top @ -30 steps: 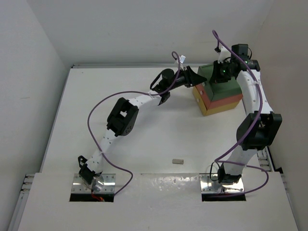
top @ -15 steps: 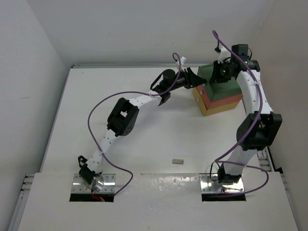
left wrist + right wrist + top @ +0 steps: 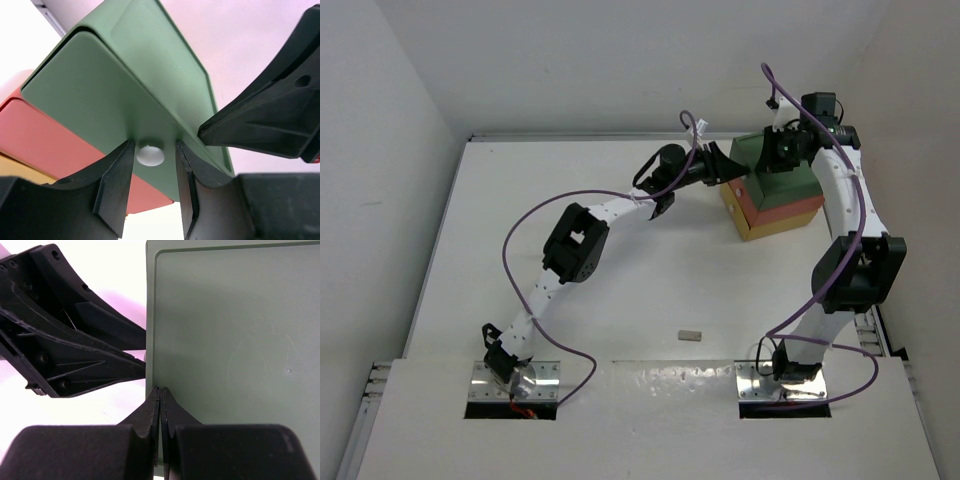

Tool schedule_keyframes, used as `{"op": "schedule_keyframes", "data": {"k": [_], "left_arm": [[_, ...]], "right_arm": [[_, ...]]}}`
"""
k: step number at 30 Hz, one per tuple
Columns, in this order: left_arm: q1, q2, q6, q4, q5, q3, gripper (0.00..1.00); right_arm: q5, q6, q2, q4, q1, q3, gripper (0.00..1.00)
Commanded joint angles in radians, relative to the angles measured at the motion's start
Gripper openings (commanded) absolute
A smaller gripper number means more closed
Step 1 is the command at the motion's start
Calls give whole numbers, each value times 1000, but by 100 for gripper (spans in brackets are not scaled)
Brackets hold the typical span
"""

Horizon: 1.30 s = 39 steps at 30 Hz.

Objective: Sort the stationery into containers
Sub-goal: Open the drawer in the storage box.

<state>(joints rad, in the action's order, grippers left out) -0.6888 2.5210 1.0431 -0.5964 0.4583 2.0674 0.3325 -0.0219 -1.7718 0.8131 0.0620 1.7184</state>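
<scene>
The drawer stack stands at the back right: green drawer (image 3: 790, 182) over coral-red (image 3: 790, 210) over yellow (image 3: 765, 228). My left gripper (image 3: 725, 165) is at the green drawer's front (image 3: 100, 90). It is open, its fingers either side of the white knob (image 3: 150, 155) with a small gap. My right gripper (image 3: 772, 160) is shut and empty, its tips (image 3: 161, 388) resting on the green top (image 3: 230, 340) near its front edge. The small grey eraser (image 3: 690, 335) lies on the table near the front. No highlighters or pens are in view.
The white table (image 3: 570, 320) ends at a back wall close behind the stack and a side wall to its right. The two grippers are close together at the stack; the left gripper's black fingers (image 3: 75, 355) show in the right wrist view.
</scene>
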Motion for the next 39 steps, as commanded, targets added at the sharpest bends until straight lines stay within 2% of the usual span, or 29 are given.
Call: {"op": "schedule_keyframes", "data": {"k": [1,11,14,18,20,28,39], "left_arm": [[-21,-5,-23,-2,-6,14,45],[-23,-5,-32,9,-4,14,45],[-21,-4,-31,6,-6,17,38],[-23,-5,-31,1,-1,17,24],[-23,-8,-29,1,0,11,21],[5,-120,-54,-52,22,-168,8],[46,-258,-91,-85,72,-418,4]], "right_arm": [[23,7,5,40,-14,-29,0],[23,8,5,38,-14,-31,0],[22,7,5,37,-14,-33,0],[20,7,6,38,-14,-31,0],[20,7,5,38,-14,-29,0],[11,5,-3,35,-10,-20,0],[-1,7,-17,34,12,0,1]]}}
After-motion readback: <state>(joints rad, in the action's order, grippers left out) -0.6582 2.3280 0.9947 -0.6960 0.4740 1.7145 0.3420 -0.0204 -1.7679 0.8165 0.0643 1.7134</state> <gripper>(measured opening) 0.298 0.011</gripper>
